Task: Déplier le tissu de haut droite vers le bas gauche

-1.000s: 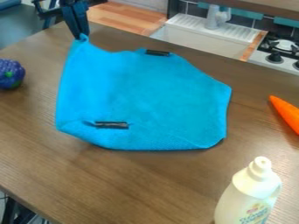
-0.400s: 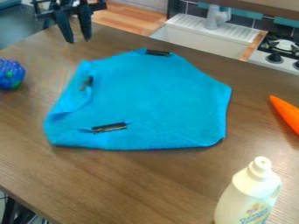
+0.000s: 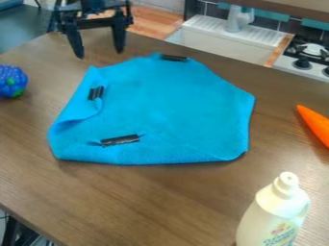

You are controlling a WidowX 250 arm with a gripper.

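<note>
At the far left of the brown table (image 3: 167, 206), hangs open as the black gripper (image 3: 99, 54), with fingers set wide apart and tips pointing down. Stays clear of the blue cloth (image 3: 167, 105), just beyond its far left corner.

As for the blue cloth, lies across the middle of the table, spread wide but only partly unfolded. Turns over on itself along the left side, in a loose, raised fold running from the far left corner towards the near left. Curves round at the near left corner, then runs nearly straight along the near side. Comes to a blunt point on the right and slants from there up to the far side. Carries black strips in three places: at the far edge (image 3: 174, 58), on the left fold (image 3: 95, 92) and towards the near left (image 3: 120, 140), with small creases at both ends of this last one.

To the near right of the cloth, stands upright as a cream bottle (image 3: 273, 211). At the right edge of the view, lies apart from the cloth as an orange, tapered object (image 3: 315, 126), with its tip towards the far side. At the left edge, sits as a bumpy purple-blue object (image 3: 9, 79) with green on it. Beyond the table, opens out into a pale sink (image 3: 218, 44) with a faucet (image 3: 239, 19), and at the far right into a stove (image 3: 311, 50) with dark knobs.
</note>
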